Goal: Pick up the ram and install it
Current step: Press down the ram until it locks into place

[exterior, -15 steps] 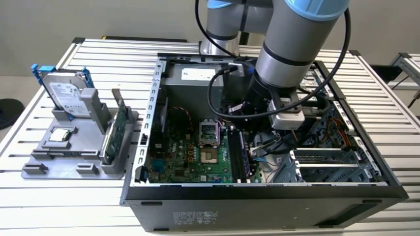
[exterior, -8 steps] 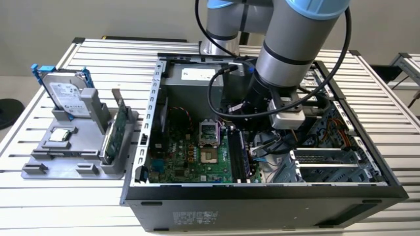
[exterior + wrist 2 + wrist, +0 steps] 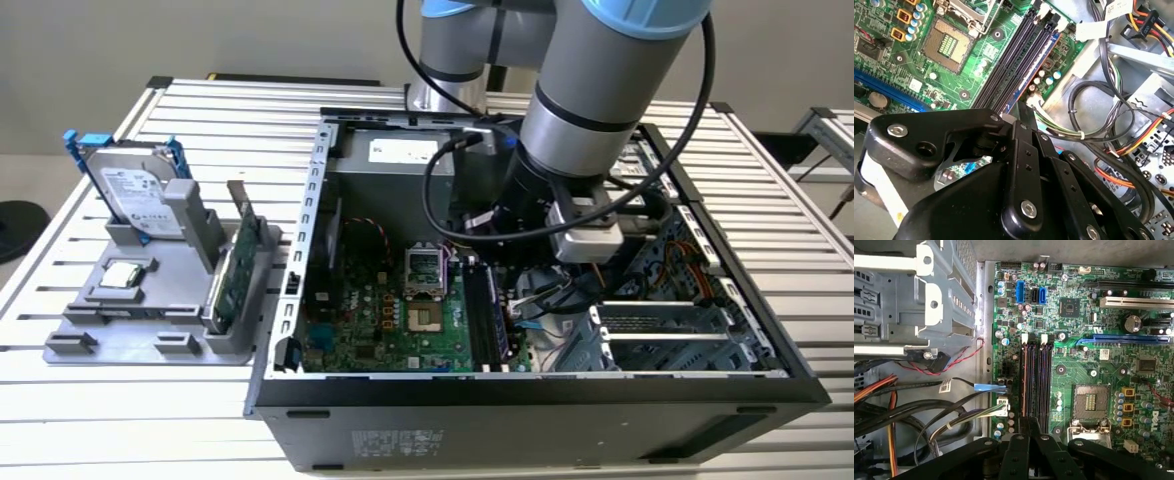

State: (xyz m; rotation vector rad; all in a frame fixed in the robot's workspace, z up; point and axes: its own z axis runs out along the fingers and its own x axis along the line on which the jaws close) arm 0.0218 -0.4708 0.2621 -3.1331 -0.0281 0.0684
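Gripper (image 3: pixel 1021 112), fingers drawn almost together and apparently pinching one end of the ram (image 3: pixel 1037 64), holds the stick upright and lengthwise along the slots (image 3: pixel 1036 380) beside the socket (image 3: pixel 1091 402), so it can seat squarely.

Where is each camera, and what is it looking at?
Exterior view: off the arm, above the table, looking down into the open computer case; the arm reaches in.
First wrist view: rides on the arm, looking at the motherboard; the gripper shows.
Second wrist view: rides on the arm, close over the memory slots; the gripper shows.
Both wrist views share the memory slots and processor socket.
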